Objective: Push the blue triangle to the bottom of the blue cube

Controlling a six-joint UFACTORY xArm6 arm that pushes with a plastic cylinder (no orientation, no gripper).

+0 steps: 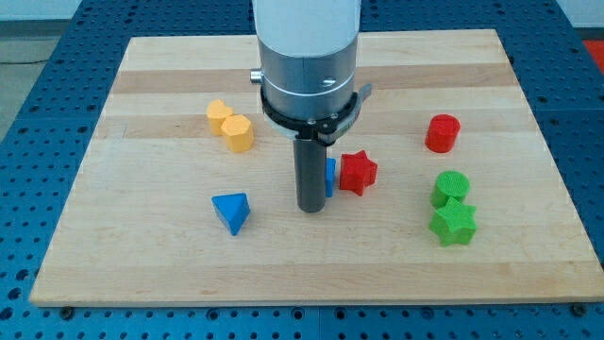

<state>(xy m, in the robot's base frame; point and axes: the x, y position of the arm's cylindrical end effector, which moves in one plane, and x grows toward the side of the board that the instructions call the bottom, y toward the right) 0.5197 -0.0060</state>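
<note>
The blue triangle (232, 212) lies on the wooden board (142, 264), left of centre and toward the view's bottom. The blue cube (329, 177) sits at the board's middle, mostly hidden behind the rod; only a thin blue edge shows. My tip (312, 208) rests on the board just in front of the blue cube, to the right of the blue triangle and a gap apart from it.
A red star (358, 173) sits right beside the blue cube on its right. A yellow two-lobed block (231, 126) is at upper left. A red cylinder (442, 133) is at right. A green cylinder (450, 188) and a green star (454, 224) are at lower right.
</note>
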